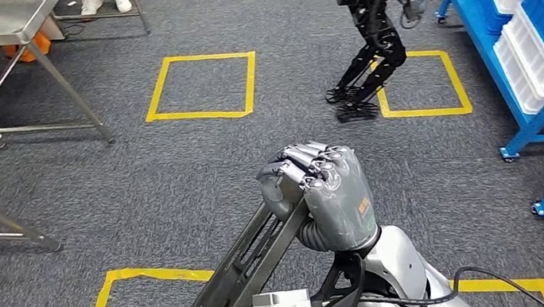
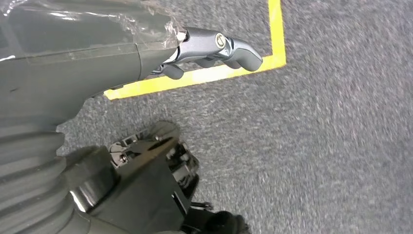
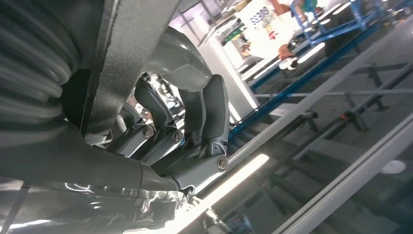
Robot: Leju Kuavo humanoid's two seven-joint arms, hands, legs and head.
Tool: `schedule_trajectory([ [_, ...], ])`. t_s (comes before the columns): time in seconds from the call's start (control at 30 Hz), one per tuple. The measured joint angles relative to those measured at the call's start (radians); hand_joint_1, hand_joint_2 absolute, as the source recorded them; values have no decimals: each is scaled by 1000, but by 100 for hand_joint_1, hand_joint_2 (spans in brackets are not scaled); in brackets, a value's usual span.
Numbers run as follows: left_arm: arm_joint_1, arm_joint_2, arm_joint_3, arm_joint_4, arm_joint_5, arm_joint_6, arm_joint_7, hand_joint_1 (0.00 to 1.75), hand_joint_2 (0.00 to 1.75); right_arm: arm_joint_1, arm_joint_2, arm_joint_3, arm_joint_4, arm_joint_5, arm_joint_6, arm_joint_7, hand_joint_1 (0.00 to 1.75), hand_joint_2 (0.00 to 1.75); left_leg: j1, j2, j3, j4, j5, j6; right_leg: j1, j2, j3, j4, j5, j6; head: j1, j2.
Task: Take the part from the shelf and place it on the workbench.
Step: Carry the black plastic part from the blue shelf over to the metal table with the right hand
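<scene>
Your right hand [image 1: 325, 194] is clenched around the upper end of the part [image 1: 243, 282], a long black rail that slants from the fist down toward the bottom edge of the head view. The fingers [image 1: 311, 166] wrap over its top and the thumb presses its near side, so you have it firmly grasped above the carpet [image 1: 136, 180]. In the right wrist view the same hand [image 3: 195, 131] shows its dark fingers [image 3: 214, 109] curled in tight, though the rail itself is hard to make out there.

Your left hand [image 2: 214, 48] hangs over the carpet [image 2: 331, 136], with one grey finger stretched out over a yellow tape line [image 2: 204, 75]; you cannot tell from this whether the rest of it is spread or curled, and nothing shows in it.

Taking the held rail as your landmark: the blue shelf [image 1: 534, 44] with white and blue bins stands well to its right and farther off. A second robot [image 1: 374, 18] stands beyond it, beside that shelf, at a yellow tape square [image 1: 424, 84]. Another tape square [image 1: 203, 87] lies beyond the rail to the left, and the steel workbench [image 1: 3, 31] stands far off on the left.
</scene>
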Motion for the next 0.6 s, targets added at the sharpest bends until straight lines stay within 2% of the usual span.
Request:
schedule_trajectory([
  [0.03,0,0,0,0,-1,0,1,0,175,-5,0,0,3,0,-3,-1,175,175,1,-11,1,2,-1,-1,-1,2,10,-33,33,0,1,0],
  [0.1,-2,0,0,0,-3,0,2,0,175,-15,0,0,7,0,-8,-2,175,175,1,-32,1,10,-7,-8,-4,24,58,-155,106,-1,3,0],
  [0.13,-3,0,0,0,-4,0,2,0,175,-19,0,0,8,1,-11,-1,175,175,1,-41,-2,17,-10,-13,-6,37,78,-204,125,-2,4,0],
  [0.2,-5,0,0,0,-6,0,3,0,175,-24,0,-1,10,7,-15,3,175,175,2,-56,-10,24,-12,-23,-5,51,92,-242,129,-8,4,0],
  [0.27,-3,1,0,0,-8,0,5,0,175,-30,-1,-4,10,22,-21,12,175,175,5,-64,-12,25,-12,-33,-3,37,95,-248,131,-20,2,0],
  [0.33,-3,2,0,0,-10,0,7,0,175,-39,-1,-9,10,39,-27,24,175,175,3,-38,-23,58,-35,-44,-5,21,101,-256,133,-31,-4,0],
  [0.4,-6,2,0,0,-12,0,11,0,175,-49,-3,-18,10,54,-31,35,175,175,5,0,-70,162,-88,-54,-4,2,105,-258,132,-37,-14,0],
  [0.43,-7,2,0,0,-13,-1,13,0,175,-55,-5,-22,10,59,-31,40,175,175,8,9,-101,225,-113,-58,-3,-8,106,-258,131,-39,-17,0],
  [0.47,-8,2,0,0,-14,-1,15,0,175,-61,-7,-26,10,62,-29,43,175,175,10,14,-125,271,-125,-61,-2,-18,107,-258,129,-41,-17,0],
  [0.5,-7,2,0,0,-15,-2,17,0,175,-69,-9,-30,10,64,-26,45,175,175,12,16,-134,286,-120,-62,-1,-27,108,-258,127,-42,-17,0],
  [0.53,-7,2,0,0,-16,-4,18,0,175,-79,-11,-32,10,66,-23,48,175,175,13,19,-124,263,-98,-61,-1,-35,110,-258,125,-41,-17,0],
  [0.57,-8,2,0,0,-17,-5,19,0,175,-91,-13,-34,10,67,-19,49,175,175,13,27,-97,207,-63,-59,-1,-42,113,-258,123,-40,-17,0],
  [0.6,-10,2,0,0,-17,-6,20,0,175,-105,-15,-35,11,68,-15,50,175,175,12,45,-66,140,-33,-55,-1,-49,117,-258,120,-37,-17,0],
])
